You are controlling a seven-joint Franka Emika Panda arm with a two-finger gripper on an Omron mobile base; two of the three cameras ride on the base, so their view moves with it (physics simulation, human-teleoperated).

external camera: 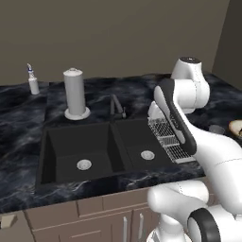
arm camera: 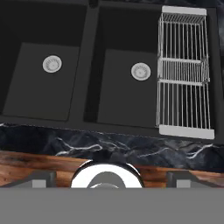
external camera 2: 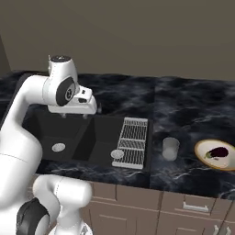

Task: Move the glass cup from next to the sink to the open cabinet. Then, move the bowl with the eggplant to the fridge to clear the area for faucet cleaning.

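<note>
While the gripper [arm camera: 106, 177] hangs spread above the sink [external camera 2: 87, 137], cup [external camera 2: 170, 148] right of sink, bowl [external camera 2: 202, 153] with eggplant [external camera 2: 217, 152] beyond cup.

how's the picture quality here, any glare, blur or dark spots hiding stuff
Right base view: the clear glass cup is faint and low-contrast against the dark marble counter. Left base view: flat, even light, the black double sink basins read nearly featureless. Hand view: sharp on the white wire rack, no glare.
</note>
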